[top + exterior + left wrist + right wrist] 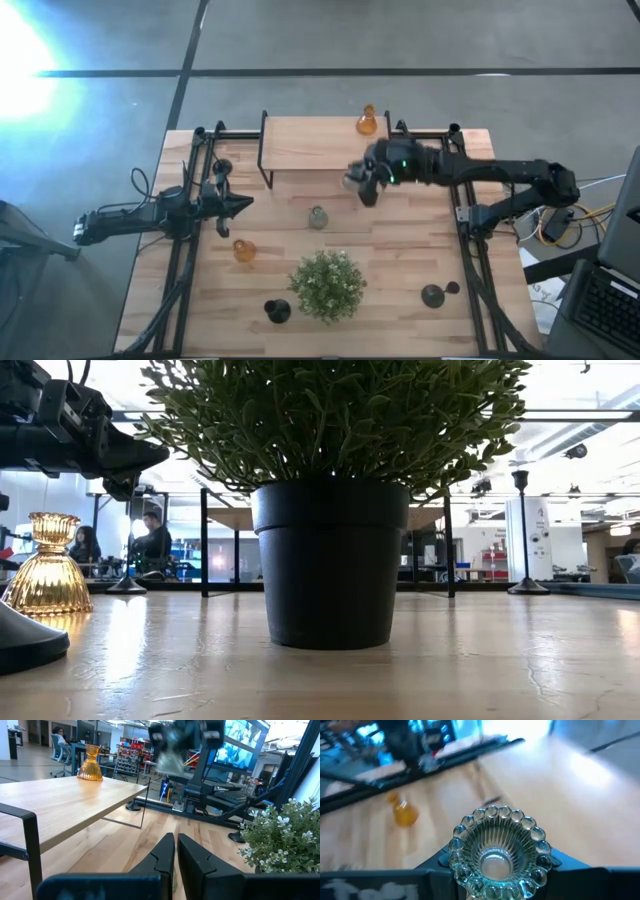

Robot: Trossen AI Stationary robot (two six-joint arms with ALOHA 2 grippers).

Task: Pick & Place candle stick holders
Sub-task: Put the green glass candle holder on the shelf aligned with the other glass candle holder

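Observation:
My right gripper [360, 185] hangs above the table's middle, just in front of the raised wooden shelf [310, 145], shut on a clear grey-green glass vase [495, 851] with a beaded rim. The vase also shows blurred in the left wrist view [172, 756]. Black candle stick holders stand on their round bases near the plant [277, 310] and at the near right [433, 295]; one stands upright in the low view [521, 530]. My left gripper [240, 205] waits shut at the table's left [176, 852], pointing level, touching nothing. My right gripper pinches the glass vase between its two fingers, one finger [442, 862] on either side of the body just below the beaded rim [470, 870]. The vase is lifted clear of the table, its open mouth turned up toward the wrist.
A potted green plant [326, 285] stands near the front middle. A second grey-green vase [318, 217] stands mid-table. One orange vase [244, 250] is on the table left of the plant and another [366, 122] on the shelf. Black frame rails [185, 280] run along both sides.

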